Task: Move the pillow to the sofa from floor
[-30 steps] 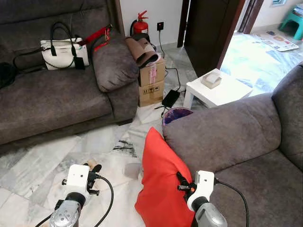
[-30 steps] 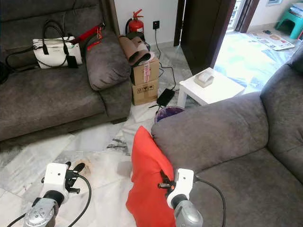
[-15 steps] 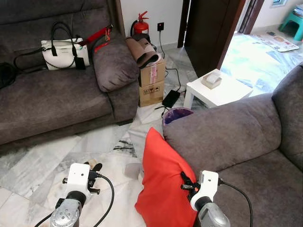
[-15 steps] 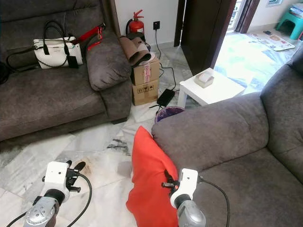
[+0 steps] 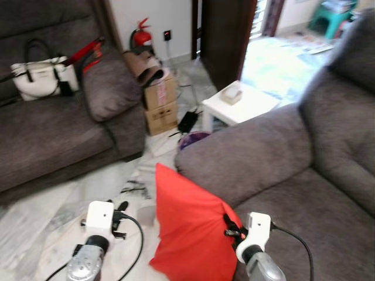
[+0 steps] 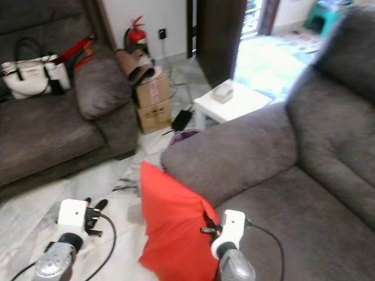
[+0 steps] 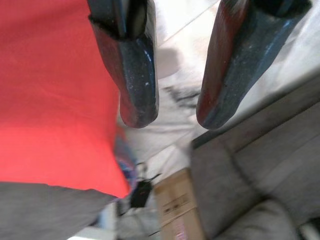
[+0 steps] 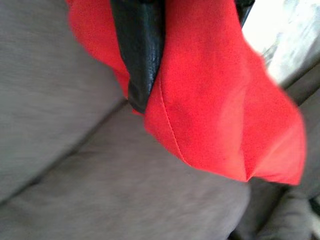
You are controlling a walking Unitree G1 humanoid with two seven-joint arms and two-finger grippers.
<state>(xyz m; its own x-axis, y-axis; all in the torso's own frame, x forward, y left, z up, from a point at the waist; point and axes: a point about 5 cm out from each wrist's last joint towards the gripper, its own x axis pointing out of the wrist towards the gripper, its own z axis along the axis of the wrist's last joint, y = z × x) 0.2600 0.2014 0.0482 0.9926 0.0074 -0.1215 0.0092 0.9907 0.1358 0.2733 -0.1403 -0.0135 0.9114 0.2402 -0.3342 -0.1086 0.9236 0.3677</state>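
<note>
Red fabric pillow (image 5: 190, 231) held up beside the grey fabric sofa (image 5: 304, 175), right gripper (image 5: 229, 229) clamped on its edge.

Compared with half a second ago, the whole picture has shifted, so the camera has turned toward the robot's right and the view is now a little blurred; the pillow is in the same grip as before, upright against the sofa's armrest, its lower corner near the pale marble floor (image 5: 41, 222). In the right wrist view one black finger (image 8: 139, 50) presses into the red cloth, which is pinched between the two fingers. The left gripper (image 7: 172, 112) is beside the pillow, fingers a narrow gap apart and holding nothing.
</note>
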